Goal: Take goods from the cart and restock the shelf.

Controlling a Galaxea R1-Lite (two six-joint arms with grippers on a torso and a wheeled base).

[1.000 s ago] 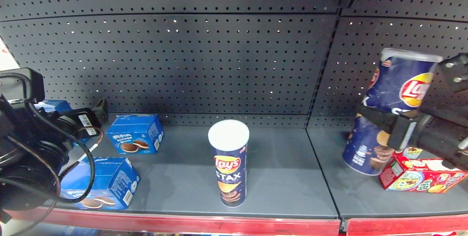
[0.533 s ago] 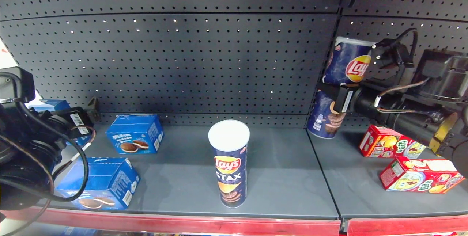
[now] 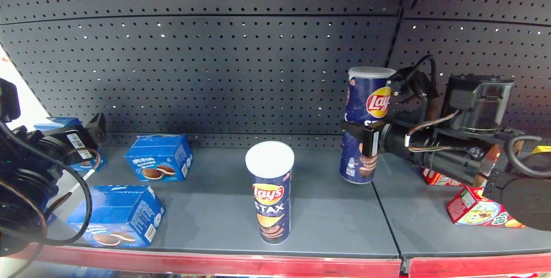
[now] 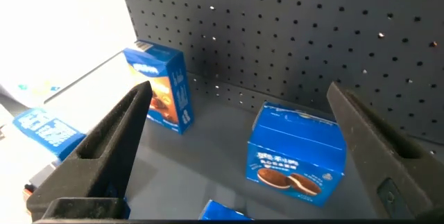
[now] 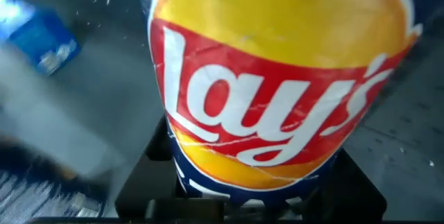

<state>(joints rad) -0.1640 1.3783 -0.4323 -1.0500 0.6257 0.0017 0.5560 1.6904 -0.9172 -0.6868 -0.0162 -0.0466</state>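
Note:
My right gripper (image 3: 363, 138) is shut on a dark blue chip can (image 3: 363, 123), held upright at the back of the grey shelf (image 3: 327, 222), its base at or just above the shelf floor. The same chip can (image 5: 277, 92) shows close up in the right wrist view. A second chip can (image 3: 270, 192) with a white lid stands near the shelf's front, left of the held one. My left gripper (image 4: 243, 154) is open at the shelf's left end, facing a blue cookie box (image 4: 297, 153) with nothing between its fingers.
Blue cookie boxes sit on the left: one at the back (image 3: 159, 157), one at the front (image 3: 118, 215), one at the far left (image 3: 64, 125). Red snack boxes (image 3: 482, 211) lie on the right section. A perforated back panel (image 3: 215, 63) closes the rear; a red rail (image 3: 215, 263) edges the front.
My right arm has carried the chip can leftward from the far right and holds it upright, further back and to the right of the standing can. The left arm has drawn slightly back to the left.

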